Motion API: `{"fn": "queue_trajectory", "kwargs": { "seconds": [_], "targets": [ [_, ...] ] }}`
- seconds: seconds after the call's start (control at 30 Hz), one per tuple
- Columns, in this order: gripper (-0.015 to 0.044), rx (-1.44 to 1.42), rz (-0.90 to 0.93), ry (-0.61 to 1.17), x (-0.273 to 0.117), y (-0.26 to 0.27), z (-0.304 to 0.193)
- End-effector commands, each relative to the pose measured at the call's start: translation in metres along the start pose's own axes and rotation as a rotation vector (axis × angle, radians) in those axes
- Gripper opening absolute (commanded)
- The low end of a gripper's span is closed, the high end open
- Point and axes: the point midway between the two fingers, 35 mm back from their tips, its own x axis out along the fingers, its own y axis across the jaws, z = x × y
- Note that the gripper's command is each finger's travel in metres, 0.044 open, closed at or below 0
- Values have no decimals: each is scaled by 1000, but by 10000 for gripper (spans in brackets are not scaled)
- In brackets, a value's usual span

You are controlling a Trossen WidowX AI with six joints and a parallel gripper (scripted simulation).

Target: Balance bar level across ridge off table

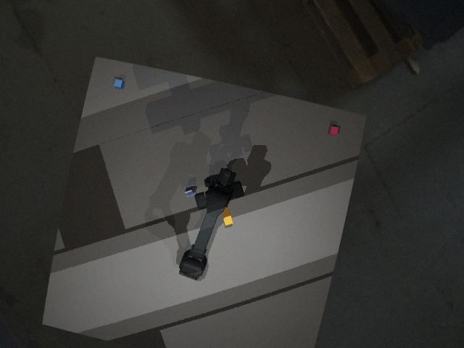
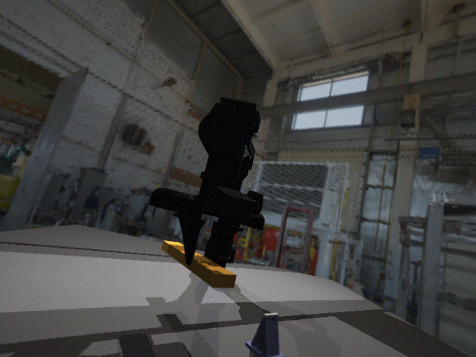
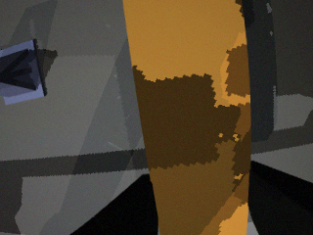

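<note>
While one part-open end effector (image 1: pixel 221 187) (image 2: pixel 205 261) (image 3: pixel 199 179) grips one orange bar (image 1: pixel 228 219) (image 2: pixel 221 277) (image 3: pixel 186 44), one ridge (image 1: pixel 190 191) (image 2: pixel 270 334) (image 3: pixel 22 73), two cubes

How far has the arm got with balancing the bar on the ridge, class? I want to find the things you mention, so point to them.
Done: the bar (image 1: pixel 228 219) (image 2: pixel 199 265) (image 3: pixel 186 39) is picked up, shut in the gripper (image 2: pixel 203 261) (image 3: pixel 199 179).
In hand: it seems to be held above the table (image 1: pixel 284 232) (image 2: pixel 76 280), off to one side of the ridge (image 1: pixel 190 190) (image 2: pixel 268 336) (image 3: pixel 22 73).
Left: bring it over the ridge, set it level across the top, then let go.

on my top view, a blue cube (image 1: pixel 118 83) and a red cube (image 1: pixel 333 130) sit well apart; a wooden pallet (image 1: pixel 344 37) lies beyond.
</note>
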Motion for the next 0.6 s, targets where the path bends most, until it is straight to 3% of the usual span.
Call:
{"fn": "queue_trajectory", "kwargs": {
  "seconds": [0.0,0.57],
  "targets": [
    [0,0,1,-3,-1,12,11],
    [0,-15,5,-6,-2,67,48]
  ]
}}
